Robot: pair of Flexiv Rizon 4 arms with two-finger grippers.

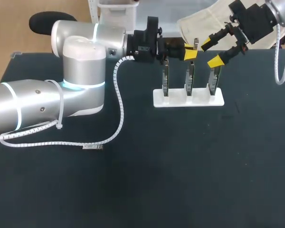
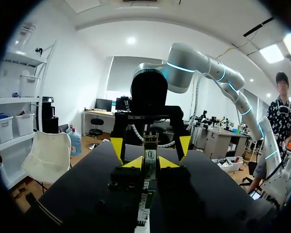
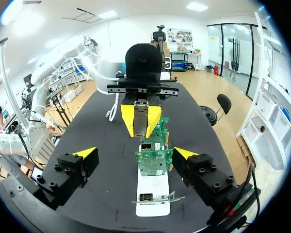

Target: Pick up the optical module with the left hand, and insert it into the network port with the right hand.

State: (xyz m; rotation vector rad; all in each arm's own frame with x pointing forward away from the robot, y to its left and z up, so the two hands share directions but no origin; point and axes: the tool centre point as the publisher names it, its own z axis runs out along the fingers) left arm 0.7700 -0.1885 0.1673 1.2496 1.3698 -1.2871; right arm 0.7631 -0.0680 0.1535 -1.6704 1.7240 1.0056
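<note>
The optical module (image 3: 140, 121), a slim silver block, is held between the yellow fingertips of my left gripper (image 1: 190, 51), which is shut on it. It also shows in the left wrist view as the optical module (image 2: 149, 159) in the left gripper (image 2: 150, 162). The gripper hovers above the middle of three upright green network cards (image 1: 190, 78) on a white base (image 1: 180, 100). My right gripper (image 1: 212, 53) stands open above the right-hand card. From its wrist, the right gripper (image 3: 135, 154) straddles the nearest card (image 3: 153, 161), apart from it, facing the left gripper (image 3: 140, 120).
A white coiled cable (image 1: 119, 109) trails from my left arm across the dark table (image 1: 180, 180). A small metal piece (image 1: 92, 147) lies at the cable's low end. The table's near half has free room.
</note>
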